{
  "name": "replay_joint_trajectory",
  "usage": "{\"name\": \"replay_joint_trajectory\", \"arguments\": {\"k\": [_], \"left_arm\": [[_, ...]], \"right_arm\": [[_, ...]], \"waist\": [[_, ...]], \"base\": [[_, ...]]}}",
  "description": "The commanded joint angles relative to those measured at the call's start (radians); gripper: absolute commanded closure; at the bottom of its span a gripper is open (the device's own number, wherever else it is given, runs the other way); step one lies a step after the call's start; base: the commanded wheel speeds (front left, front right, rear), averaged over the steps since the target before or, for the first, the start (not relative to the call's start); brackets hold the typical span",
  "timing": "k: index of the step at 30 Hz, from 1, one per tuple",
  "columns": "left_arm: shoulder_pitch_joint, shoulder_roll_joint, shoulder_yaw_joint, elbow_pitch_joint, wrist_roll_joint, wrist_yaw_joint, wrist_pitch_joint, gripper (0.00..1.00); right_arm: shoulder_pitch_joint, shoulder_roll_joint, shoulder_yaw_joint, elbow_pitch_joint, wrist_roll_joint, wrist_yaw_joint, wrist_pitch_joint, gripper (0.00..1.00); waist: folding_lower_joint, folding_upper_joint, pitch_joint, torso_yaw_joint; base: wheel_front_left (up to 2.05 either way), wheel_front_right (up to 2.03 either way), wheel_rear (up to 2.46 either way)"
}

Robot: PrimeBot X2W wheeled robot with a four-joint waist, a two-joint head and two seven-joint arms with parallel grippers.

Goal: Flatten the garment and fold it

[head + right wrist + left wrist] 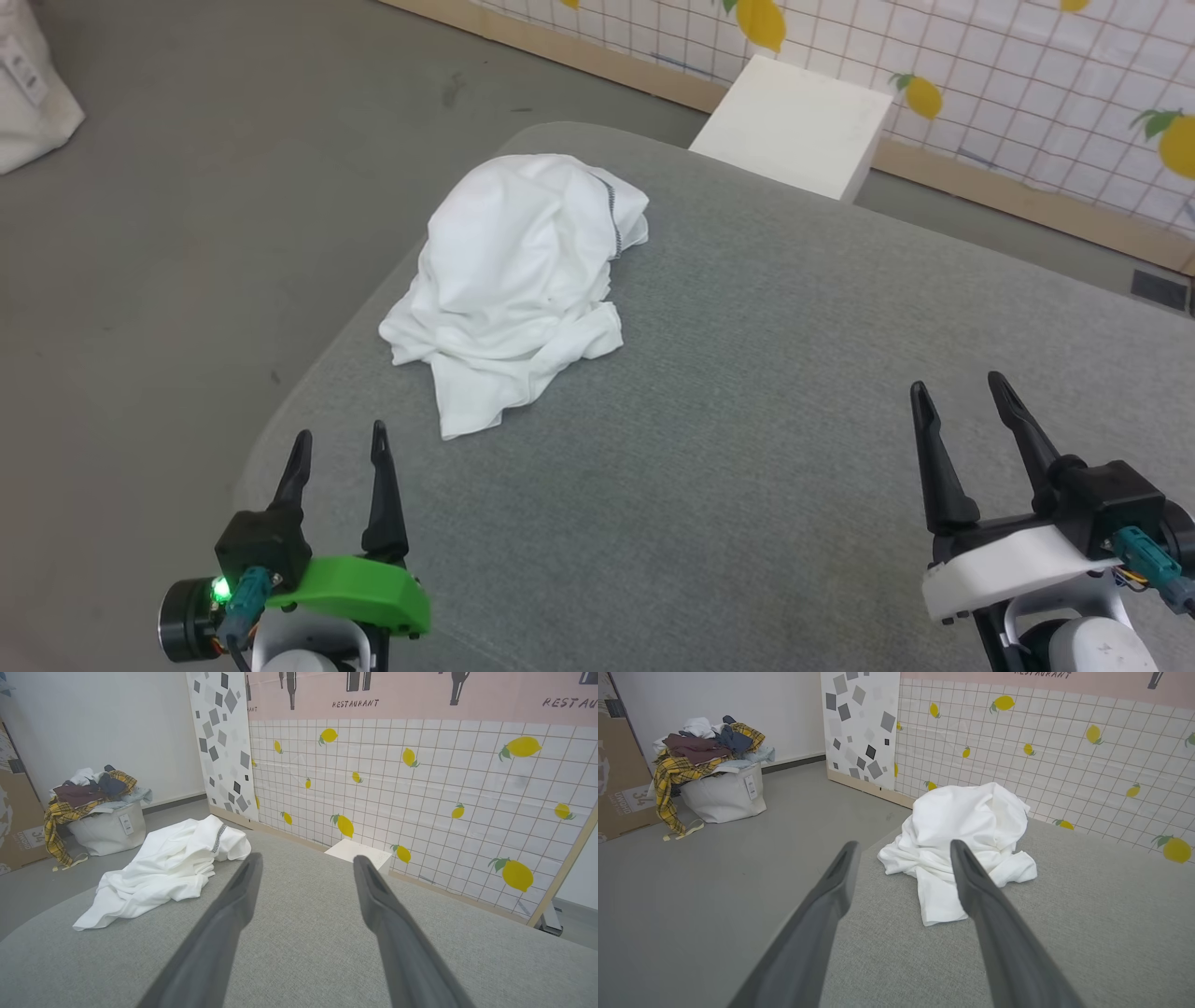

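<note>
Grey cushioned surface (747, 485) holds the garment (518, 289) heaped far left, near its edge. Left gripper (339, 431) and right gripper (957, 381) stand wide, empty. Pinching several layers could keep it bunched or drag it off.

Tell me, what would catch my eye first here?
A crumpled white shirt lies heaped on the far left part of a grey padded surface. Nearer the camera, the left gripper, green-backed, and the right gripper, white-backed, hover open, apart from the shirt. Behind stand a lemon-print wall and, on the floor, a basket piled with clothes.
</note>
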Motion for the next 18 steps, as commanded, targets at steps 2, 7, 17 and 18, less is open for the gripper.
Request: {"name": "replay_joint_trajectory", "arguments": {"k": [2,7,17,18], "left_arm": [[-0.009,-0.002,-0.002,0.008,-0.012,0.007,-0.015,0.0],[-0.009,0.0,-0.005,0.015,-0.016,0.007,-0.025,0.0],[-0.013,-0.001,-0.006,0.019,-0.023,0.007,-0.029,0.0],[-0.014,-0.001,-0.006,0.018,-0.024,0.008,-0.029,0.0]], "right_arm": [[-0.012,0.002,0.0,0.004,0.008,-0.002,-0.012,0.0],[-0.011,0.002,0.0,0.006,0.012,-0.002,-0.018,0.0],[-0.015,0.002,0.0,0.002,0.012,-0.002,-0.017,0.0],[-0.015,0.002,0.0,0.002,0.012,-0.002,-0.016,0.0]], "waist": [[0.0,0.0,-0.002,0.015],[0.0,0.0,-0.002,0.035],[0.0,0.0,0.007,0.037],[0.0,0.0,0.009,0.036]], "base": [[0.0,0.0,0.0],[0.0,0.0,0.0],[0.0,0.0,0.0],[0.0,0.0,0.0]]}}
